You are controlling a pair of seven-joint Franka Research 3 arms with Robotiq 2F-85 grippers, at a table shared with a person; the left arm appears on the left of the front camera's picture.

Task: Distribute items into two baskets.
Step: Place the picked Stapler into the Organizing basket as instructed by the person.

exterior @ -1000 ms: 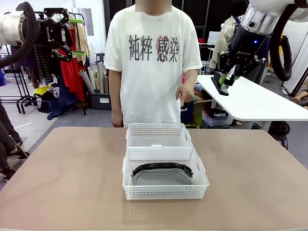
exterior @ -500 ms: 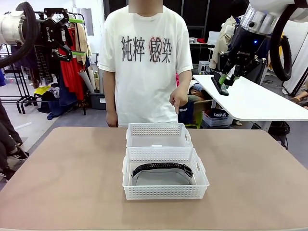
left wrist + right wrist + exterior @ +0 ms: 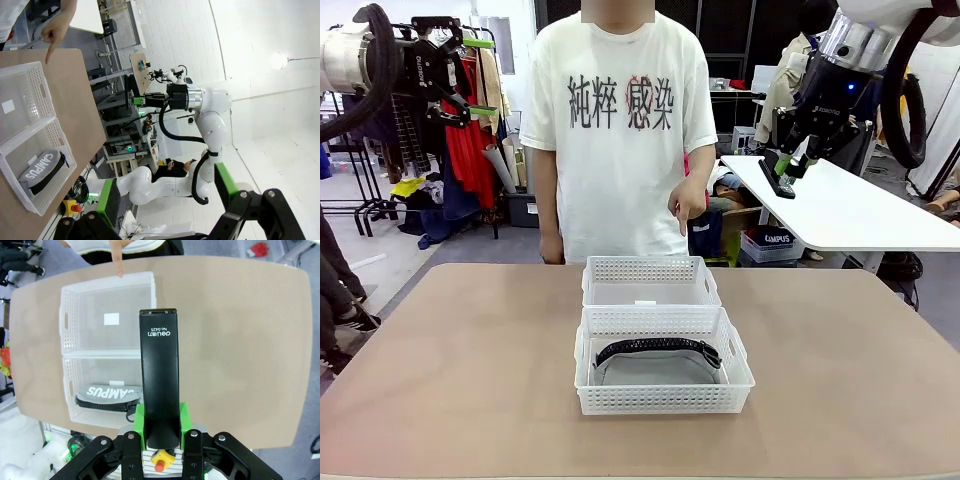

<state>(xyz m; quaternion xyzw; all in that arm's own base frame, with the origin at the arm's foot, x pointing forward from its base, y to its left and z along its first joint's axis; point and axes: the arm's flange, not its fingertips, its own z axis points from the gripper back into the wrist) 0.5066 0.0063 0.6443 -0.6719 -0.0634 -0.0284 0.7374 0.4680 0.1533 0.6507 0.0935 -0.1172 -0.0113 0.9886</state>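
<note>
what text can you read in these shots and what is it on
"CAMPUS": on the grey pouch lying in the near basket.
"deli" and "No.0425": on the black stapler held in the right hand.
"純粹 感染": on the person's white shirt.
The small white label in the far basket reads blank.

A robotics lab set in an open workroom: a brown bench point(image 3: 470, 380), a clothes rack point(image 3: 470, 130) far left, a white table point(image 3: 850, 205) and storage boxes point(image 3: 770, 245) far right.
</note>
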